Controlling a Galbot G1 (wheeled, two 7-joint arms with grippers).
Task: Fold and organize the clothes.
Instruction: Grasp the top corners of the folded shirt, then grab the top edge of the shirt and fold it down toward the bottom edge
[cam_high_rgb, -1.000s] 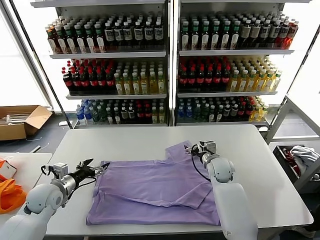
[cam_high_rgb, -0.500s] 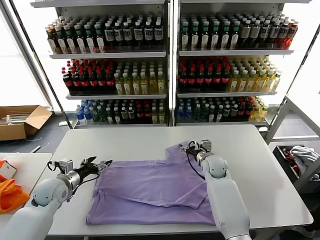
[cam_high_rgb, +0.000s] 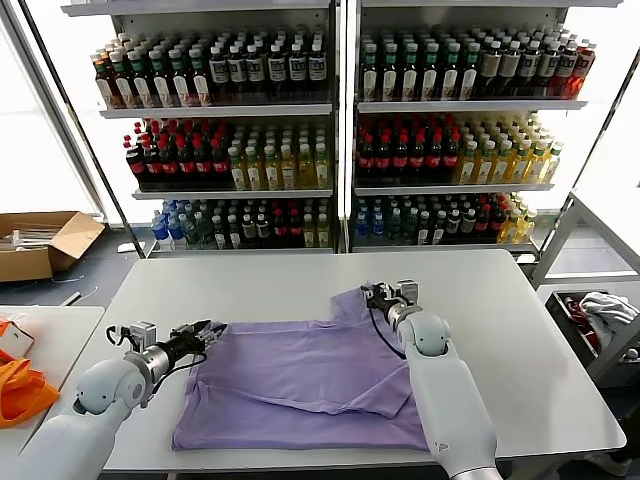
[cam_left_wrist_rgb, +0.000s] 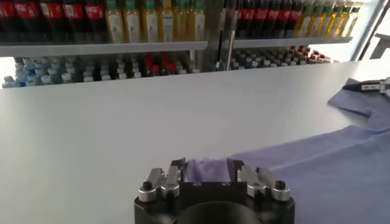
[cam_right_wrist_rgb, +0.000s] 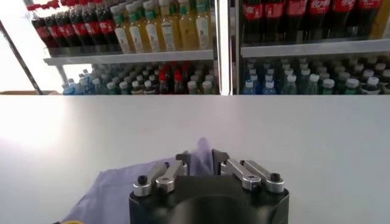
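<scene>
The lavender T-shirt (cam_high_rgb: 300, 380) lies partly folded on the white table (cam_high_rgb: 510, 330), plain side up. My left gripper (cam_high_rgb: 207, 331) is low at the shirt's far left corner. In the left wrist view its fingers stand open (cam_left_wrist_rgb: 208, 165) with the shirt's edge (cam_left_wrist_rgb: 329, 164) lying between them. My right gripper (cam_high_rgb: 374, 294) is at the shirt's far right corner. In the right wrist view its fingers (cam_right_wrist_rgb: 200, 157) are closed on a raised pinch of the purple fabric (cam_right_wrist_rgb: 103, 195).
Shelves of bottles (cam_high_rgb: 340, 130) stand behind the table. A side table on the left holds orange fabric (cam_high_rgb: 20, 390). A cardboard box (cam_high_rgb: 40, 240) sits on the floor at left. A bin of clothes (cam_high_rgb: 600, 310) stands at right.
My left gripper has moved right and down onto the shirt's far left corner. My right gripper has shifted left onto the far right corner and closed on the fabric.
</scene>
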